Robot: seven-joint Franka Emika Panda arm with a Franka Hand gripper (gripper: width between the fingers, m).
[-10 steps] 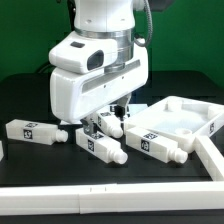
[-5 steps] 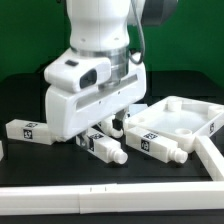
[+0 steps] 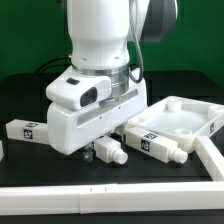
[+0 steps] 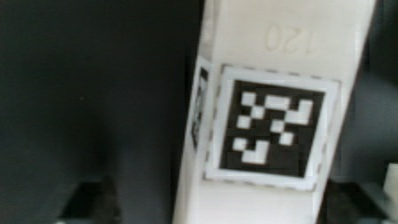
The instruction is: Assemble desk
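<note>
On the exterior view's left, a white block leg lies on its side, tag facing up, well apart from the others. The middle leg lies under the arm, its round peg pointing to the exterior view's right. The wrist view shows this leg's black-and-white tag close up. The tool straddles the leg with its jaws wide and gripping nothing. A third leg lies just beside the desk panel, white with a raised rim, on the right. All rest on a black table with a white rail along its front and a green backdrop behind. The arm's body partly hides the fingers in the exterior view, and the wrist picture is blurred.
</note>
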